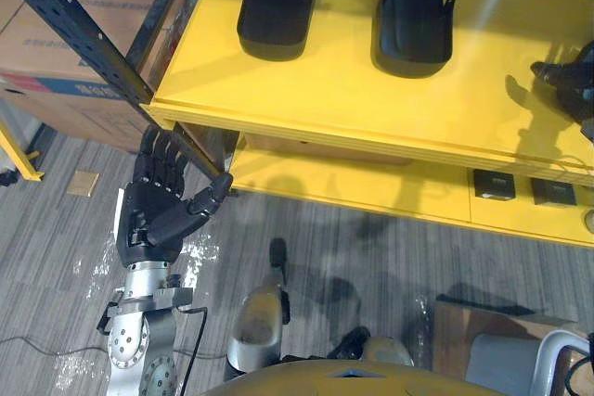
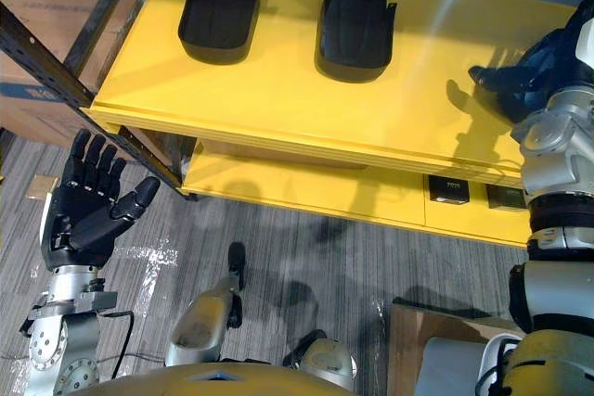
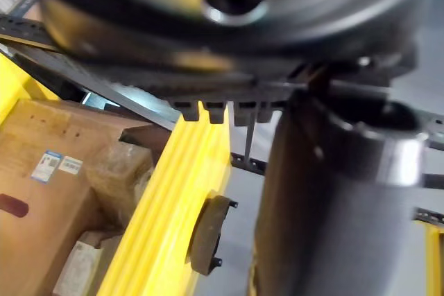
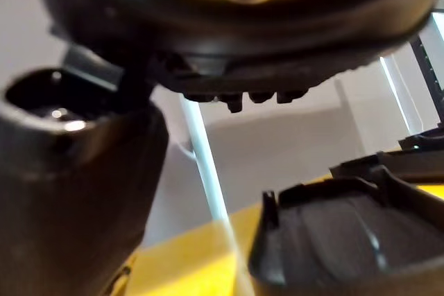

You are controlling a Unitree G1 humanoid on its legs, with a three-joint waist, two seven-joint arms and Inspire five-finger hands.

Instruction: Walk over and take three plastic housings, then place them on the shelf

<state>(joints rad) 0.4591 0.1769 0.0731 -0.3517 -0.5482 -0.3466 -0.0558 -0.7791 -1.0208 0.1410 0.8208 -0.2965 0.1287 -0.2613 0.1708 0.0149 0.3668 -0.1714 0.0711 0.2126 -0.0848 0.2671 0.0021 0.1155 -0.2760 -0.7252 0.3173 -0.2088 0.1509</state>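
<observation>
Black plastic housing [image 4: 347,240] on yellow shelf [image 4: 187,254], right hand [image 4: 83,192] close

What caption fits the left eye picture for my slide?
Two black housings lie on the yellow shelf; the left hand hangs open near its corner.

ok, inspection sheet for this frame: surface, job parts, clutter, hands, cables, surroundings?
surface: yellow top shelf board, mostly bare.
job's things: left black plastic housing and right black plastic housing lie apart on it.
clutter: two small black boxes on the lower yellow shelf.
hands: left hand open, fingers straight, below the shelf corner; right hand over the shelf's right end.
cables: thin black ones on the floor at lower left and at the left wrist.
surroundings: dark metal rack upright, brown cardboard boxes behind it, grey carpet floor.
</observation>
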